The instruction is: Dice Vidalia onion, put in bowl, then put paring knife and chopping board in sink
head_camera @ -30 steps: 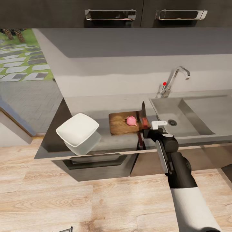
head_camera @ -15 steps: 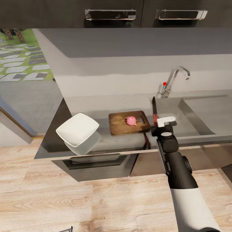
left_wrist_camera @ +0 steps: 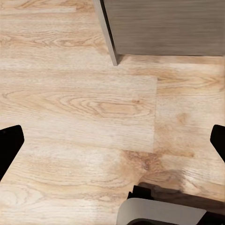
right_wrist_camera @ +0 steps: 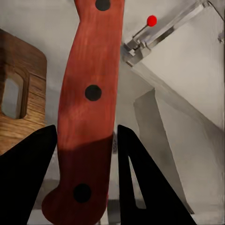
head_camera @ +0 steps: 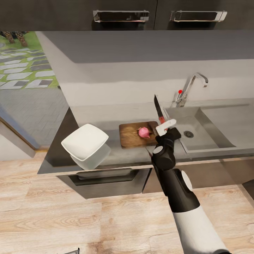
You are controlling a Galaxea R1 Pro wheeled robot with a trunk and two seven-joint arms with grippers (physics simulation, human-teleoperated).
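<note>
The pink Vidalia onion (head_camera: 143, 132) lies whole on the brown chopping board (head_camera: 131, 137), toward its right half. My right gripper (head_camera: 166, 126) is shut on the paring knife's red handle (right_wrist_camera: 91, 93) and hovers at the board's right end, just right of the onion. The dark blade (head_camera: 157, 106) points up and away, tilted slightly left. The board's handle slot (right_wrist_camera: 11, 98) shows beside the handle in the right wrist view. The white bowl (head_camera: 85, 141) rests on the grey countertop (head_camera: 106, 121) left of the board. The steel sink (head_camera: 197, 139) lies to the right. My left gripper (left_wrist_camera: 112, 143) is open above wooden floor.
The chrome faucet (head_camera: 187, 90) with a red dot (right_wrist_camera: 151, 20) stands behind the sink's left corner. Dark wall cabinets (head_camera: 121, 16) hang above. A dark oven front (head_camera: 102, 178) sits under the counter. A cabinet corner (left_wrist_camera: 164, 26) and my base (left_wrist_camera: 159, 213) appear near the left gripper.
My right gripper has carried the knife left, from the sink's left rim to the board's right end beside the onion, with the blade now higher. The onion, board and bowl stayed put.
</note>
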